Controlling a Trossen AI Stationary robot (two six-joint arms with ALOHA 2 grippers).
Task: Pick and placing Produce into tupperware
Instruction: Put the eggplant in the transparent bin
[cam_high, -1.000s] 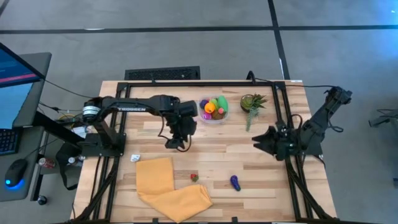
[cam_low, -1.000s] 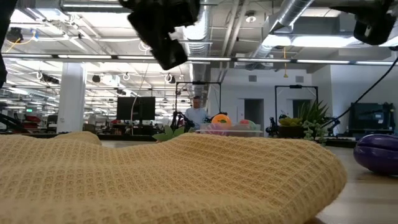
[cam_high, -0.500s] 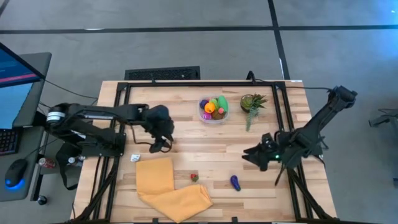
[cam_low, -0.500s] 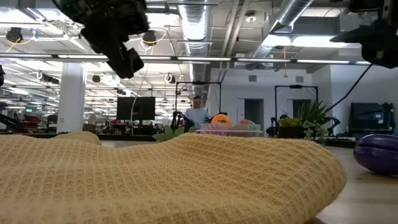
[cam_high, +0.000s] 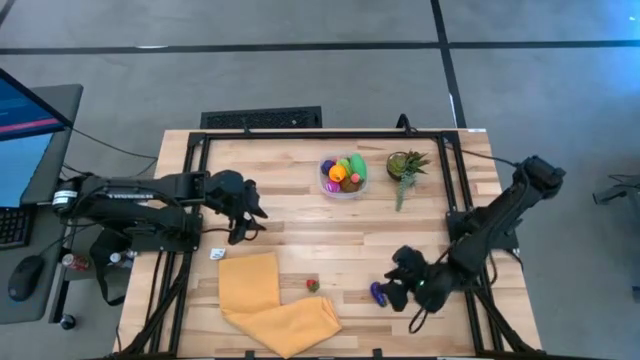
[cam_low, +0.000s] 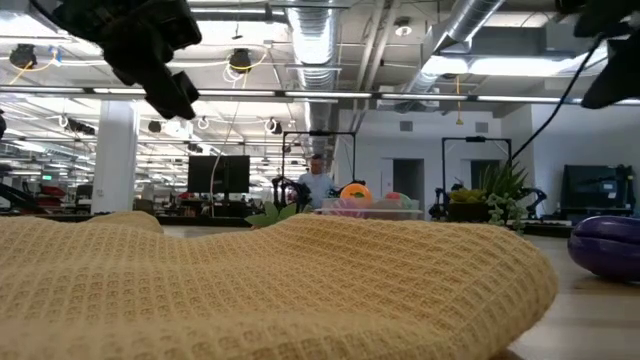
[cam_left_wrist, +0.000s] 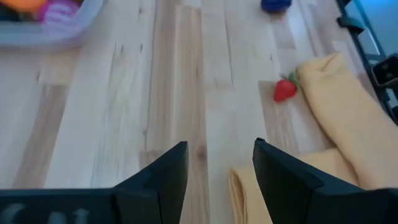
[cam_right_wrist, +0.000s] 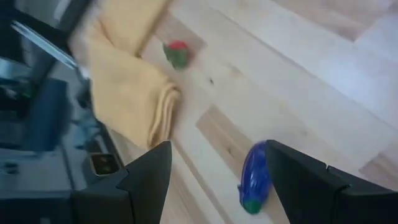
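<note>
High view: right end effector (cam_high: 397, 283), fingers spread wide and empty, sits beside the purple eggplant (cam_high: 378, 293) at lower right, judged lined up for a grasp. The tupperware (cam_high: 343, 176), upper centre of the counter (cam_high: 300, 230), holds several pieces. Left end effector (cam_high: 243, 212), parted and empty, waits at centre left.

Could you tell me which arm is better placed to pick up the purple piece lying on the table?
The right. Its open gripper is right beside the purple piece, seen between its fingers in the wrist view, while the left gripper hangs far across the table.
</note>
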